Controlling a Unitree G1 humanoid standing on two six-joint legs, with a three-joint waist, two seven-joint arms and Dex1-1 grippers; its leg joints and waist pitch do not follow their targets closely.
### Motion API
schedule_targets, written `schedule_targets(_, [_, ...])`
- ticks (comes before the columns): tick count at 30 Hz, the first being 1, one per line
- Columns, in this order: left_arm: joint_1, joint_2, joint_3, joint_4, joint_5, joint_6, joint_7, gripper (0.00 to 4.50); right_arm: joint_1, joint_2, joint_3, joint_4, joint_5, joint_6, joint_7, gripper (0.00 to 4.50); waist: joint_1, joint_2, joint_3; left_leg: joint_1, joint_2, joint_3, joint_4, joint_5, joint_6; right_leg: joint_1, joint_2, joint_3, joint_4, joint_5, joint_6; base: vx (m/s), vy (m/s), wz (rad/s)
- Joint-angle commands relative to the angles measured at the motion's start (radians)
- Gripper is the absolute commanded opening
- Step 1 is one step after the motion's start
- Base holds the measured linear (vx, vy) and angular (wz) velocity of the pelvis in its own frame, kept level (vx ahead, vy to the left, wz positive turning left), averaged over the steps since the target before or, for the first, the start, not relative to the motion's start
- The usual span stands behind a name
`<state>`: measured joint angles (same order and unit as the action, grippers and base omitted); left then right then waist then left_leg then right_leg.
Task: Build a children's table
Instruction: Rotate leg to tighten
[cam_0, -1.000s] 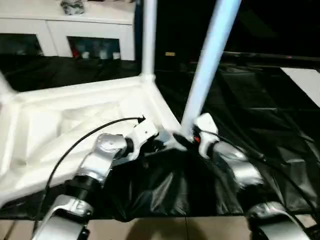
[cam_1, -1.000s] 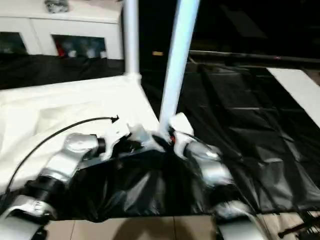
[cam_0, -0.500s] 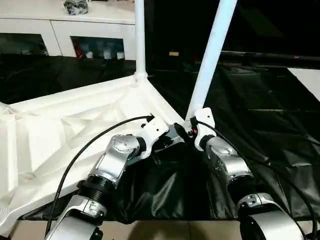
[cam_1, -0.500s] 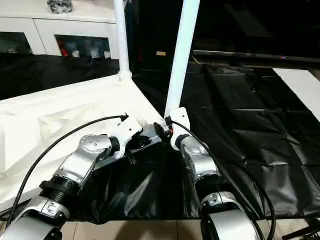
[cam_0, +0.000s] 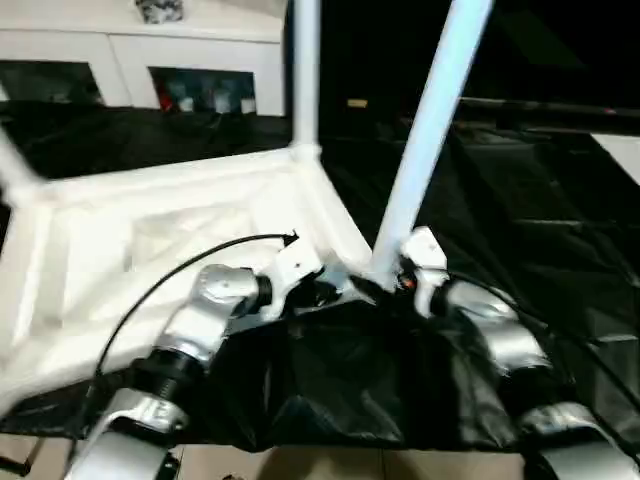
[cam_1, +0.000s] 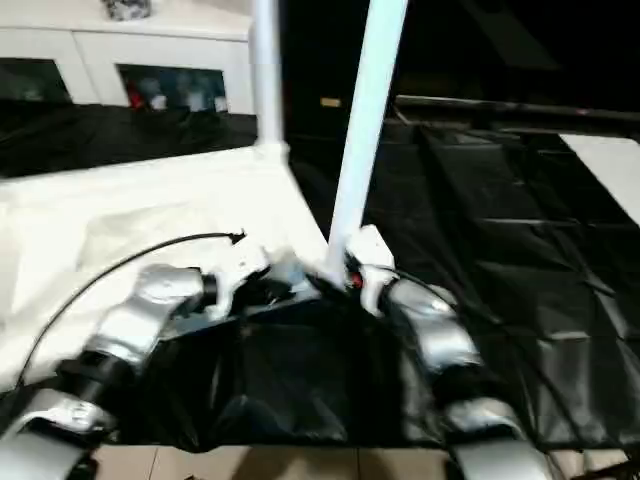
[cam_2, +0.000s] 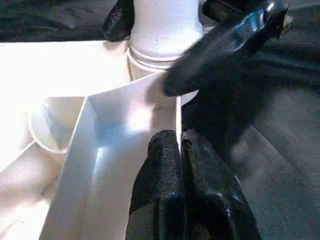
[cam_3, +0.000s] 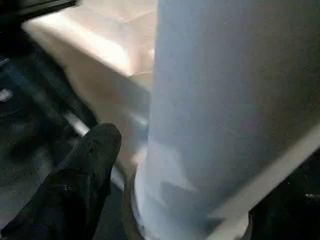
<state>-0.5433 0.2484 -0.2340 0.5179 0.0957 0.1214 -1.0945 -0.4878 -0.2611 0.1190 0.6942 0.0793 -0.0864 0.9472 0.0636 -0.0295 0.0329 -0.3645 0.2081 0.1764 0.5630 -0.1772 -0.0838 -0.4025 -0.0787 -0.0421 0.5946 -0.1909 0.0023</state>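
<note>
The children's table lies upside down, its white ribbed top (cam_0: 150, 230) on a black sheet. One white leg (cam_0: 430, 130) stands in the near corner socket, and another leg (cam_0: 305, 70) stands in the far corner. My right gripper (cam_0: 385, 285) is at the base of the near leg. It is open, with a finger (cam_2: 225, 45) on each side of the collar and a gap to the leg (cam_3: 210, 100). My left gripper (cam_2: 181, 150) is shut on the top's thin rim (cam_2: 178, 115) just beside that socket.
The black sheet (cam_0: 540, 200) covers the floor to the right and front. A white cabinet with glass doors (cam_0: 200, 60) stands behind the table. A pale panel (cam_0: 625, 150) lies at the far right. Tan floor (cam_0: 330, 465) shows at the near edge.
The head camera has swung, shifting the whole picture. Both grippers stay at the table's near corner, and the leg stands there as before.
</note>
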Motion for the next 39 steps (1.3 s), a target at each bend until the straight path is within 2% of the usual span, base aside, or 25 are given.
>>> schedule_targets(1, [-0.009,-0.021,-0.037,-0.028,-0.069,-0.059,-0.073,0.0,0.045,-0.011,0.094,-0.046,0.01,0.038,0.169,3.75,0.0,-0.004,-0.05,0.009,0.023,0.006,-0.055,-0.183,0.088,0.049,-0.047,0.031,-0.057,-0.07,-0.251,0.0,0.0,0.0])
schedule_targets(3, [-0.009,-0.011,-0.04,-0.024,-0.072,-0.066,-0.095,0.0,0.053,-0.025,0.101,-0.057,0.01,0.043,0.194,3.75,0.005,-0.002,-0.048,0.012,0.024,0.008,-0.055,-0.201,0.093,0.046,-0.046,0.031,-0.059,-0.083,-0.254,0.0,0.0,0.0])
schedule_targets(7, [-0.019,0.019,-0.038,0.005,-0.076,-0.09,-0.148,0.0,0.073,-0.053,0.117,-0.083,0.009,0.059,0.242,3.44,0.012,-0.003,-0.045,0.012,0.026,0.008,-0.06,-0.237,0.062,0.044,-0.05,0.031,-0.065,-0.174,-0.231,0.0,0.0,0.0])
schedule_targets(10, [-0.027,0.03,-0.036,0.019,-0.076,-0.097,-0.167,0.0,0.079,-0.057,0.12,-0.086,0.003,0.059,0.248,3.19,0.012,-0.003,-0.047,0.012,0.026,0.007,-0.06,-0.233,0.053,0.044,-0.051,0.032,-0.064,-0.169,-0.229,0.0,0.0,0.0])
schedule_targets(16, [-0.031,0.041,-0.037,0.029,-0.086,-0.096,-0.2,0.0,0.091,-0.061,0.12,-0.118,0.017,0.082,0.281,2.71,0.017,-0.004,-0.049,0.01,0.025,0.008,-0.057,-0.193,0.064,0.047,-0.049,0.03,-0.057,-0.118,-0.235,0.0,0.0,0.0])
schedule_targets(22, [-0.022,0.038,-0.037,0.025,-0.08,-0.09,-0.185,0.0,0.097,-0.058,0.124,-0.126,0.019,0.085,0.281,2.64,0.021,-0.005,-0.049,0.011,0.025,0.009,-0.056,-0.195,0.064,0.046,-0.05,0.03,-0.056,-0.121,-0.239,0.0,0.0,0.0])
schedule_targets(25, [-0.027,0.015,-0.027,0.039,-0.057,-0.086,-0.101,0.0,0.081,-0.027,0.109,-0.086,-0.012,0.061,0.18,2.63,0.018,-0.006,-0.048,0.012,0.025,0.009,-0.057,-0.201,0.057,0.043,-0.052,0.031,-0.059,-0.138,-0.235,0.0,0.0,0.0])
schedule_targets(27, [-0.028,0.006,-0.024,0.042,-0.049,-0.093,-0.074,0.0,0.074,-0.016,0.101,-0.071,-0.022,0.068,0.14,2.63,0.014,-0.009,-0.044,0.012,0.022,0.007,-0.061,-0.233,0.043,0.042,-0.052,0.032,-0.067,-0.211,-0.215,0.0,0.0,0.0])
schedule_targets(29, [-0.027,-0.044,-0.025,0.032,-0.027,-0.072,0.022,0.0,0.023,0.055,0.055,0.029,-0.065,0.083,-0.112,2.63,0.007,-0.01,-0.041,0.011,0.021,0.004,-0.066,-0.266,0.022,0.041,-0.052,0.033,-0.072,-0.284,-0.192,0.0,0.0,0.0])
schedule_targets(30, [-0.027,-0.049,-0.025,0.031,-0.024,-0.069,0.031,0.0,0.018,0.062,0.05,0.038,-0.068,0.085,-0.136,2.63,-0.001,-0.008,-0.04,0.013,0.02,-0.001,-0.07,-0.292,0.0,0.04,-0.056,0.032,-0.077,-0.347,-0.173,0.0,0.0,0.0])
schedule_targets(31, [-0.027,-0.086,-0.029,0.025,-0.008,-0.042,0.093,0.0,-0.013,0.113,0.018,0.092,-0.08,0.107,-0.291,2.63,-0.015,-0.01,-0.04,0.011,0.021,-0.005,-0.073,-0.301,-0.017,0.04,-0.055,0.031,-0.078,-0.369,-0.164,0.0,0.0,0.0])
schedule_targets(32, [-0.028,-0.105,-0.03,0.024,-0.002,-0.024,0.123,0.0,-0.026,0.137,0.003,0.109,-0.078,0.126,-0.354,2.63,-0.022,-0.011,-0.04,0.011,0.019,-0.007,-0.074,-0.318,-0.023,0.038,-0.054,0.029,-0.081,-0.392,-0.153,0.0,0.0,0.0])
schedule_targets(35, [-0.039,-0.162,-0.034,0.036,0.014,0.017,0.211,0.0,-0.059,0.199,-0.026,0.149,-0.067,0.15,-0.481,2.62,-0.03,-0.011,-0.039,0.017,0.018,-0.005,-0.071,-0.348,-0.015,0.03,-0.052,0.032,-0.087,-0.402,-0.153,0.0,0.0,0.0])
schedule_targets(36, [-0.043,-0.179,-0.035,0.041,0.017,0.027,0.235,0.0,-0.069,0.215,-0.034,0.159,-0.062,0.16,-0.513,2.62,-0.029,-0.011,-0.04,0.018,0.017,-0.006,-0.07,-0.349,-0.01,0.03,-0.053,0.031,-0.089,-0.412,-0.149,0.0,0.0,0.0])
schedule_targets(39, [-0.046,-0.224,-0.046,0.048,0.027,0.037,0.279,0.0,-0.1,0.255,-0.04,0.193,-0.06,0.159,-0.564,2.62,-0.029,-0.011,-0.042,0.013,0.016,-0.003,-0.069,-0.327,0.001,0.032,-0.05,0.032,-0.087,-0.366,-0.151,0.0,0.0,0.0])
